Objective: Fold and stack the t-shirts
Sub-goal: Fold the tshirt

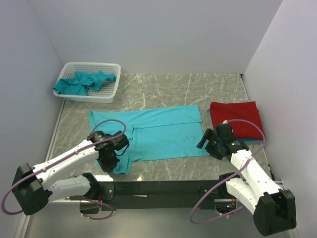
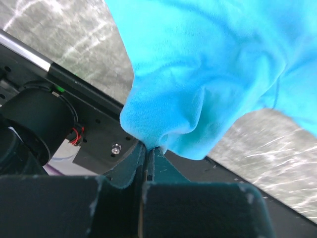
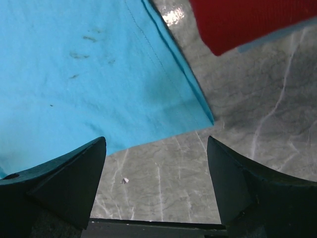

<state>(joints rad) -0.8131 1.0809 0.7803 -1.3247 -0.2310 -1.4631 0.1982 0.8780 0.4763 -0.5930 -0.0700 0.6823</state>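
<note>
1. At the centre of the grey marble tabletop [image 1: 163, 89], a teal t-shirt [image 1: 163, 130] is lying spread out flat. In the top view its length is running from 9 o'clock to 3 o'clock.
2. The left gripper [image 1: 113, 158] is sitting at the shirt's 7 o'clock corner. Its jaws are clenching a bunched fold of the teal cloth. In the left wrist view the two fingers [image 2: 130, 163] are pressing together, with the fabric puckering out from between them.
3. The right gripper [image 1: 209, 143] is hovering at the shirt's 4 o'clock corner with its jaws released wide, grasping nothing. In the right wrist view its fingertips are standing well apart over bare marble. The near corner of the teal shirt is lying just beyond the right fingertip.
4. A red folded t-shirt [image 1: 237, 118] is resting flat at 3 o'clock from the teal one, near it but not touching. A thin strip of blue cloth [image 3: 277, 36] is peeking out along its near edge. How much more blue is lying underneath cannot be told.
5. A white mesh basket [image 1: 91, 97] is standing at 10 o'clock, by the far left corner of the table. It is holding crumpled teal shirts [image 1: 81, 83], one part of which is draping over its left rim.
</note>
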